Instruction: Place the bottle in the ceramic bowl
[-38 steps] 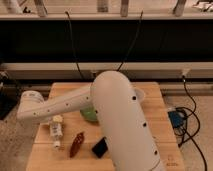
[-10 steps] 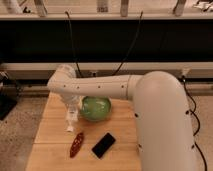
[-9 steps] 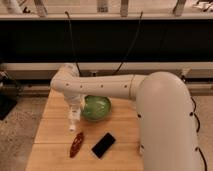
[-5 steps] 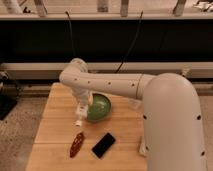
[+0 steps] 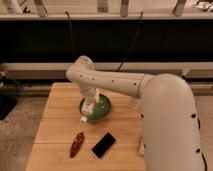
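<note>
The green ceramic bowl sits in the middle of the wooden table. My gripper hangs from the white arm over the bowl's left rim, pointing down. It is opening around the slim whitish bottle. The bottle is roughly level with its white cap toward the front, over the bowl's left front edge. The arm hides part of the bowl's back rim.
A reddish-brown elongated object lies near the table's front edge, with a flat black phone-like rectangle to its right. The robot's large white arm body covers the table's right side. A dark rail and cables run behind the table.
The gripper has carried the bottle from the left part of the table rightward to the bowl's left rim. The bowl, brown object and black rectangle have not moved.
</note>
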`<state>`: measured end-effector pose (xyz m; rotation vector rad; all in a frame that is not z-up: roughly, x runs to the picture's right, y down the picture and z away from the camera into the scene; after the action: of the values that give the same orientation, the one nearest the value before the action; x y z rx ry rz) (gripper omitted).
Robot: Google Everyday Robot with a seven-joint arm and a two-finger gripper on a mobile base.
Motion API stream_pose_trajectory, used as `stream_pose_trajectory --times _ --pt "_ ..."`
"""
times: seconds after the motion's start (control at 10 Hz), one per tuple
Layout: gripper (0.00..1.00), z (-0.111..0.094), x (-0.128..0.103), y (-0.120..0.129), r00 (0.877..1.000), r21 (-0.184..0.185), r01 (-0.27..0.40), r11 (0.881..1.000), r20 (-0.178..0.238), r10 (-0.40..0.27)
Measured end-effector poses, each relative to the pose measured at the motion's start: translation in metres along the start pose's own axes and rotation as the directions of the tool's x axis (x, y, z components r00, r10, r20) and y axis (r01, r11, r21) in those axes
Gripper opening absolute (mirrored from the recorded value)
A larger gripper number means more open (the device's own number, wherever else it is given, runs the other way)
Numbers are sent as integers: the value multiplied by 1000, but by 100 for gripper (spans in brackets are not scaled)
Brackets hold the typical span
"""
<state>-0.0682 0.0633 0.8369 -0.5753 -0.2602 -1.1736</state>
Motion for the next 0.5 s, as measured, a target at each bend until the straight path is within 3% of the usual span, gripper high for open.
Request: stream_pose_trajectory --times 0.2,0.5 --pt "77 20 3 4 1000 -21 -24 999 18 25" --pt "80 41 4 12 998 -38 -52 998 37 53"
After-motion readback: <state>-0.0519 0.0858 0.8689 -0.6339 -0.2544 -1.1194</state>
